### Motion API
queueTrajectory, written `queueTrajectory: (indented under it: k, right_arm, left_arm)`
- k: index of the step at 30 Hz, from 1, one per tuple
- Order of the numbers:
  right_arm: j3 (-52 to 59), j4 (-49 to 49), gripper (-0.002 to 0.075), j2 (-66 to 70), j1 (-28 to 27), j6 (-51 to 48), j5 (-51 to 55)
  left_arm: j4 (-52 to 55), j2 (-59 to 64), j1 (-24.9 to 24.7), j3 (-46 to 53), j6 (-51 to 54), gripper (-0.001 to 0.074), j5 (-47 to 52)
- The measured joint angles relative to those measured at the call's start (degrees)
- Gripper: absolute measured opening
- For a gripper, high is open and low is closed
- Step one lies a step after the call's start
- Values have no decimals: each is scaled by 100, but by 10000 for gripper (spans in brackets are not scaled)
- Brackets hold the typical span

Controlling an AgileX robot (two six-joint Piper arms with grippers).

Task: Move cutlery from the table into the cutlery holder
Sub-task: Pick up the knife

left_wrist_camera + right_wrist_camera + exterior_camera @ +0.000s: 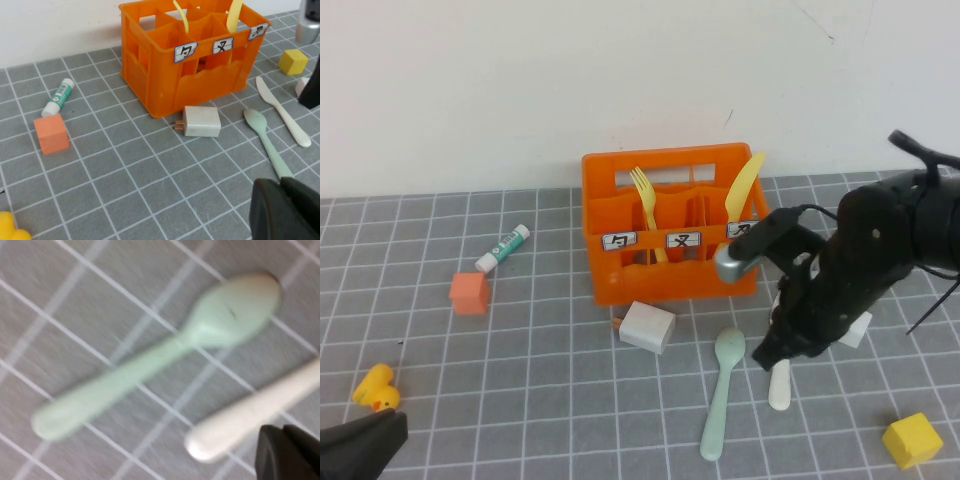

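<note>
Parked high at the near-left bench [520, 400] corner, left tool [360, 440] is sitting closed. Right tool [775, 350], closed and empty, is hanging over one cream-white knife [779, 385] beside one mint spoon [723, 390], before the crate [670, 225] holding one fork [646, 205] and one yellow knife [744, 190].

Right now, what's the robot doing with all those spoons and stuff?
It is tidying cutlery into the orange cutlery holder. The yellow fork and yellow knife already stand inside. The mint-green spoon and the white knife still lie on the table. The right gripper, jaws shut, hovers just above the white knife, holding nothing. The left gripper is parked at the near left corner, shut and empty.
</note>
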Motion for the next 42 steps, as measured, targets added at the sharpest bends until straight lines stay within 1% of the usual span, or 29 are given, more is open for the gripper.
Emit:
queueTrajectory:
  k: [4, 7, 9, 11, 15, 17, 19, 23, 35, 38, 42]
  right_arm:
    - [-10, -132, -1, 13, -76, 344, 142]
    - [-10, -190, 0, 121, -76, 1067, -79]
    - [-10, -215, 18, 209, -76, 1512, -278]
    - [-10, -205, 82, 308, -76, 1771, -441]
    - [-10, -271, 262, 467, -76, 2052, -433]
    - [-10, -455, 316, 535, -76, 2329, -322]
    - [-10, -577, 344, 603, -76, 2497, -212]
    - [-10, -608, 361, 689, -76, 2576, -136]
    - [-26, -333, 366, 833, -56, 2653, -361]
    - [-60, -419, 367, 880, 8, 2614, -315]
    - [-97, -846, 367, 904, 151, 2594, -170]
  left_arm:
    - [0, 0, 0, 0, 0, 1, 0]
    - [-4, 0, 0, 0, 0, 1, 0]
    - [-4, 0, 0, 0, 18, 1, -11]
    - [-4, 0, 0, 0, 18, 1, -11]
    - [-15, 0, 0, 9, 18, 1, -11]
    - [-13, 0, 0, 9, 18, 1, -11]
    - [-13, 0, 0, 9, 18, 1, -11]
    - [-88, 0, 0, 9, 18, 1, -11]
    - [-115, 0, 0, 9, 7, 0, -11]
    - [-115, 0, 0, 9, 7, 0, -21]
    - [-115, 0, 0, 9, 7, 0, -21]
